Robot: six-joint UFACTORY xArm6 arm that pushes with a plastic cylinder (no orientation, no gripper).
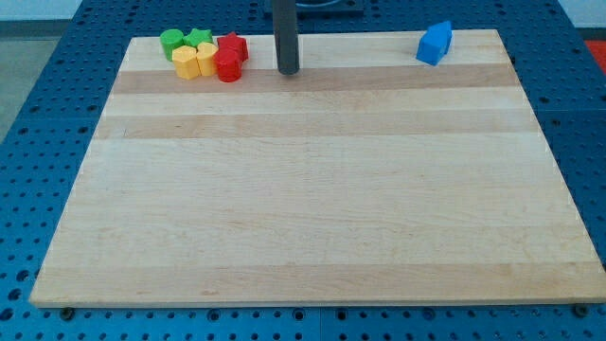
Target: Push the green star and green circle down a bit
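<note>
The green circle and the green star sit side by side at the top left of the wooden board, close to its top edge. They are packed in a cluster with two yellow blocks just below them and two red blocks to their right. My tip rests on the board to the right of the cluster, a short gap from the red blocks, touching none of them.
Two blue blocks stand together near the board's top right corner. The board lies on a blue perforated table.
</note>
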